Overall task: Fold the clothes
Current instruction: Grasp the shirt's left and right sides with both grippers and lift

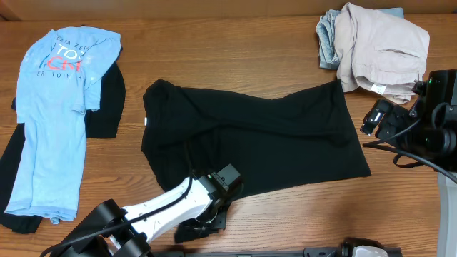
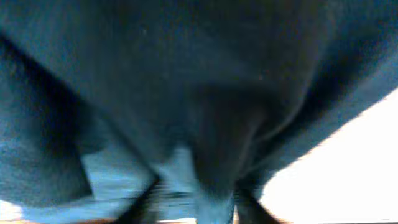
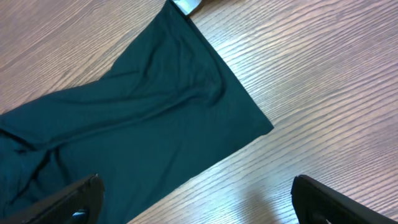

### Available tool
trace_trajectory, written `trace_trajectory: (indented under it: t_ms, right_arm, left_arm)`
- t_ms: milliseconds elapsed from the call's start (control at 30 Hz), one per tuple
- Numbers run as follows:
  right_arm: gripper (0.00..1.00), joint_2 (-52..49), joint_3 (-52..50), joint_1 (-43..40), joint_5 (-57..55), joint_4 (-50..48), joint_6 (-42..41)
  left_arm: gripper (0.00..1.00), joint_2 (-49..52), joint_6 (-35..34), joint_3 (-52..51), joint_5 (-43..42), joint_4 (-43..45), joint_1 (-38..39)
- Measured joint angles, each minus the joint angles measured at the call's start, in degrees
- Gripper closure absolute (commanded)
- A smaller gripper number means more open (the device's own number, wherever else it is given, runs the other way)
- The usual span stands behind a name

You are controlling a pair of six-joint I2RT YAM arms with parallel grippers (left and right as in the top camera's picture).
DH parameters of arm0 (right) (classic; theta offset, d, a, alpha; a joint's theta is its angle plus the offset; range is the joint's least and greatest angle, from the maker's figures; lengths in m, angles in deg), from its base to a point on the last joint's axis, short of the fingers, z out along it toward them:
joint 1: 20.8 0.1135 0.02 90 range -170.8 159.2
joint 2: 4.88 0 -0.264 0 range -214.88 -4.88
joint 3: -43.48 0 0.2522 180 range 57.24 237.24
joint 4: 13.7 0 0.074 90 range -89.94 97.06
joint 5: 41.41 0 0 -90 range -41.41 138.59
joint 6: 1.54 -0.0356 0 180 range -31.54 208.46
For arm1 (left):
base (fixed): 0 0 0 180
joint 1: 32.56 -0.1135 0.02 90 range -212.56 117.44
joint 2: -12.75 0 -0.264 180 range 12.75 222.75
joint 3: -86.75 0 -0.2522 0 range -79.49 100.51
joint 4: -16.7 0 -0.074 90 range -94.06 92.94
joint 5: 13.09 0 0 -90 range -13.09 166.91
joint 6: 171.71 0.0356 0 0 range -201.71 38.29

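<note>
Left gripper (image 2: 198,193): clenched on a fold at the near edge of the large plain black short-sleeved T-shirt (image 1: 285,135), spread rumpled mid-table. Right gripper (image 3: 199,199): released, empty, beside its right edge. Light blue lettered T-shirt (image 1: 50,121): far left.

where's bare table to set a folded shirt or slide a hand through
Widest bare table: the far strip between light blue T-shirt and beige pile, beyond the black T-shirt. The near right patch below its hem, between left end effector and right arm. Narrow gap left of the black T-shirt. Crowded: left edge, far right corner.
</note>
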Motion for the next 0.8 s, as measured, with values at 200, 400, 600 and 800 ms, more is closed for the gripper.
trace_trajectory:
  t_ms: [200, 400, 600, 800]
  right_arm:
    - [0.04, 0.0, 0.0, 0.0, 0.0, -0.5, 0.0]
    - [0.10, -0.4, 0.0, 0.0, 1.1, -0.3, 0.0]
    - [0.10, -4.2, 0.0, 0.2, 2.6, 2.5, 0.0]
    - [0.13, -9.7, -3.5, 2.6, 4.5, 3.4, 0.0]
  left_arm:
    - [0.96, 0.0, 0.0, 0.0, -0.7, -0.9, -1.1]
    - [0.96, 0.6, 0.8, 4.3, 2.2, -11.1, -8.3]
    - [0.96, 0.9, 7.5, 21.1, 6.4, -16.0, -18.5]
    - [0.96, 0.9, 15.2, 33.9, 10.1, -16.1, -25.8]
